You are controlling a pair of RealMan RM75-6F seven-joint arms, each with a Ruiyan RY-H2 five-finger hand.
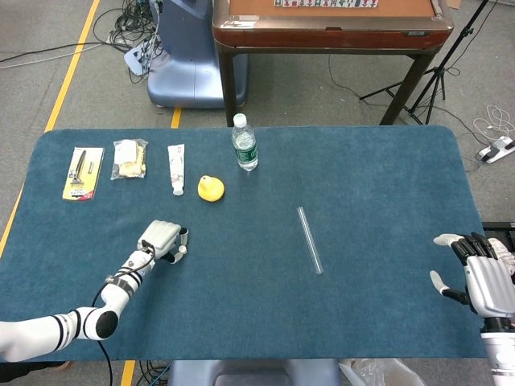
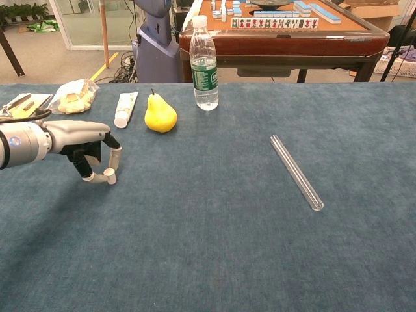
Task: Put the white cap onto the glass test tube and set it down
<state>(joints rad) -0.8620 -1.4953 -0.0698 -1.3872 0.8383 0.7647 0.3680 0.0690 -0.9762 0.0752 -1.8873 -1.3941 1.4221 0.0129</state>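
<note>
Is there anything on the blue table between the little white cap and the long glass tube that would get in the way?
Nothing visible does. The small white cap, at the left hand's fingertips, and the clear glass test tube have only bare blue cloth between them. The yellow pear and plastic water bottle stand farther back, off that path.

Grey carpeted floor [image 1: 322, 88] all around, crossed at left by a yellow tape line [image 1: 68, 68]. Blue felt-covered table [image 1: 378, 177] in front; beyond it a wooden mahjong table [image 1: 326, 32] on dark legs, tiles [image 2: 276, 23] ranked along its top. Left of that, a grey-blue machine base [image 1: 189, 68] with a tangle of black cables [image 1: 121, 28] beside it. At right, black tripod legs [image 1: 438, 76] and a white power strip [image 1: 497, 149]. Far left in the chest view, a glass door [image 2: 97, 23] and potted plants [image 2: 23, 13]
</note>
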